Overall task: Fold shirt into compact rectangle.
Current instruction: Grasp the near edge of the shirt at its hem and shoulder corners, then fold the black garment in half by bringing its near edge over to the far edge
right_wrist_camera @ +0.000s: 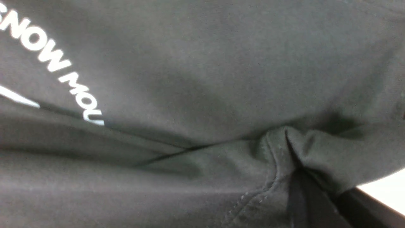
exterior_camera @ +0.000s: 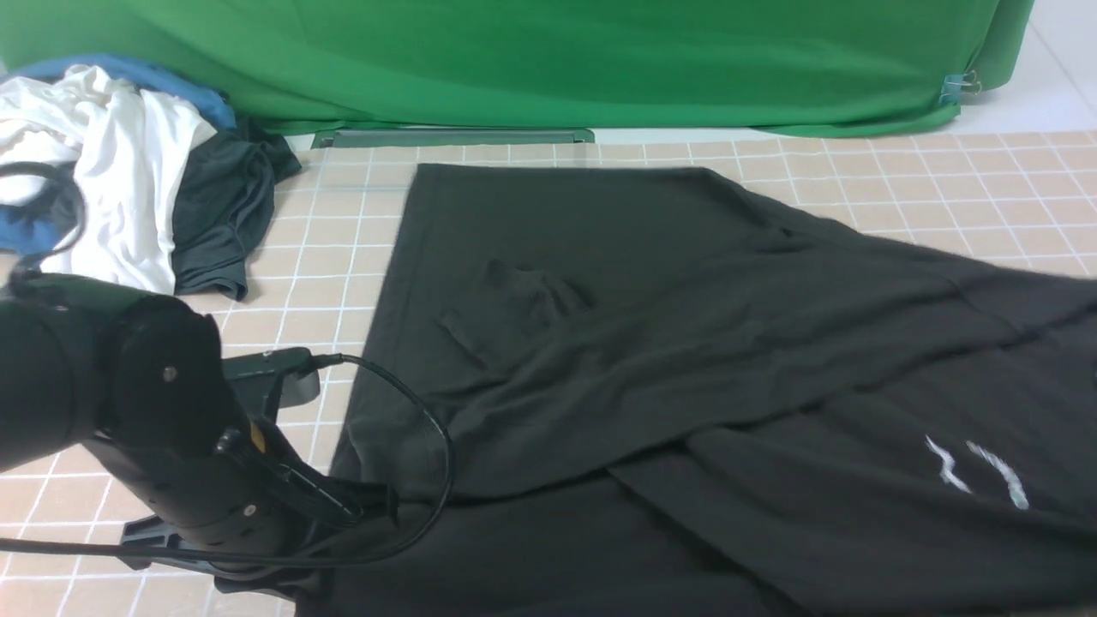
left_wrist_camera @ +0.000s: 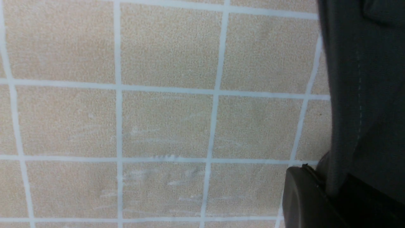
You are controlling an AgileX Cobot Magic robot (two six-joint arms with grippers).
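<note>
The black shirt (exterior_camera: 651,343) lies spread over the tiled table, creased, with one layer folded diagonally across it and part of its white print (exterior_camera: 977,471) showing at the right. My left gripper (exterior_camera: 368,506) is low at the shirt's near left edge. In the left wrist view it (left_wrist_camera: 332,186) is shut on the stitched hem of the shirt (left_wrist_camera: 364,95). My right arm is outside the front view. In the right wrist view the right gripper (right_wrist_camera: 316,186) is shut on a bunched fold of the shirt (right_wrist_camera: 202,63), beside the "SNOW MOU" lettering (right_wrist_camera: 53,63).
A heap of other clothes lies at the back left: a white shirt (exterior_camera: 120,171), a dark grey-green one (exterior_camera: 223,214) and a blue piece (exterior_camera: 128,73). A green backdrop (exterior_camera: 548,60) closes the far side. The left arm's cable (exterior_camera: 428,428) loops over the shirt's edge.
</note>
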